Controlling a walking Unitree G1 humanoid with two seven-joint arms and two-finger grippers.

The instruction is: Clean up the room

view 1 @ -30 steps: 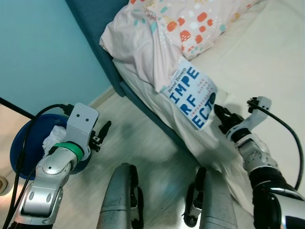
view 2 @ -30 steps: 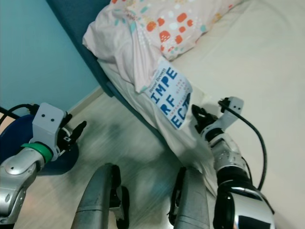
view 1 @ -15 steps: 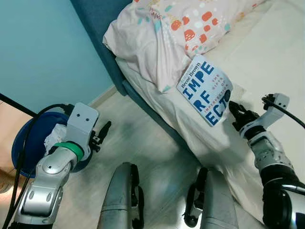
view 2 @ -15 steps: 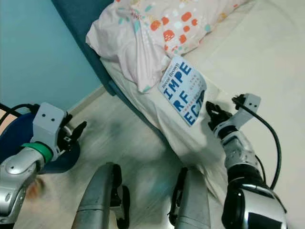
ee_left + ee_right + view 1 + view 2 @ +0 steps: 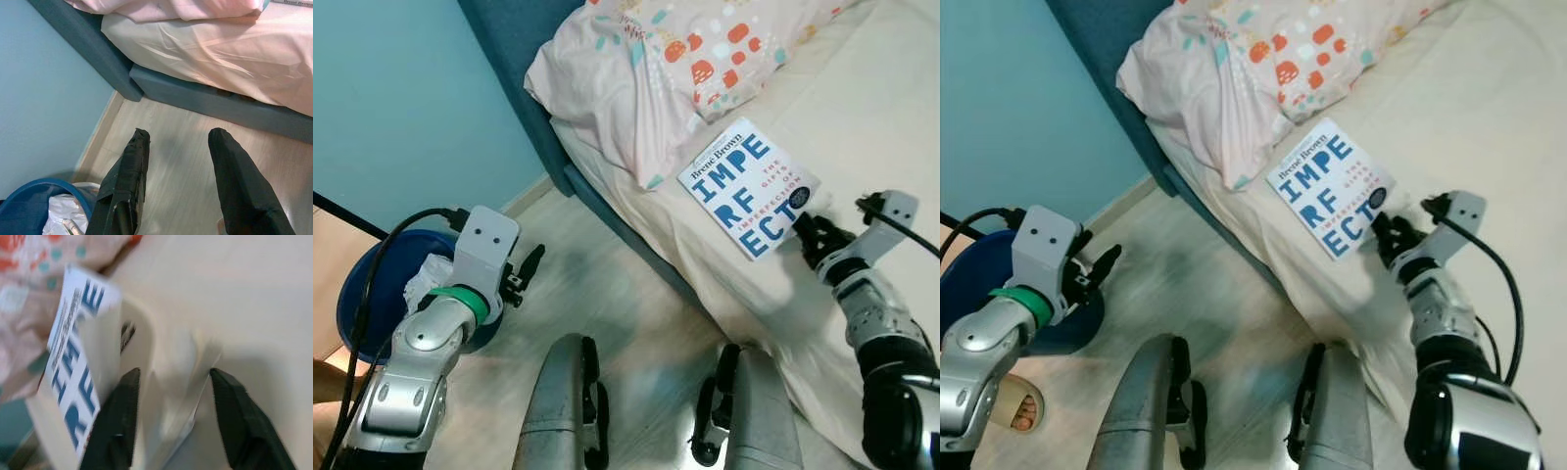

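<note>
Left eye view: a white book (image 5: 747,187) with blue cover lettering lies on the cream sheet of the bed (image 5: 862,108), near the bed's edge and just below a pink patterned pillow (image 5: 656,69). The right gripper (image 5: 806,231) sits at the book's lower right corner, touching or nearly so. The left gripper (image 5: 524,272) hangs over the wooden floor (image 5: 607,313), beside a blue bin (image 5: 367,294) holding crumpled white paper. Right eye view: same layout; a foot in a sandal (image 5: 1016,411) shows at the lower left by the bin. Left wrist view: the left gripper's two fingers (image 5: 128,171) stand apart, holding nothing, above the floor near the bed's blue frame (image 5: 205,100). Right wrist view: blurred; the right gripper's fingers (image 5: 117,421) stand apart, with the book's cover to their left and loose pages between them; whether they press on the book I cannot tell.
</note>
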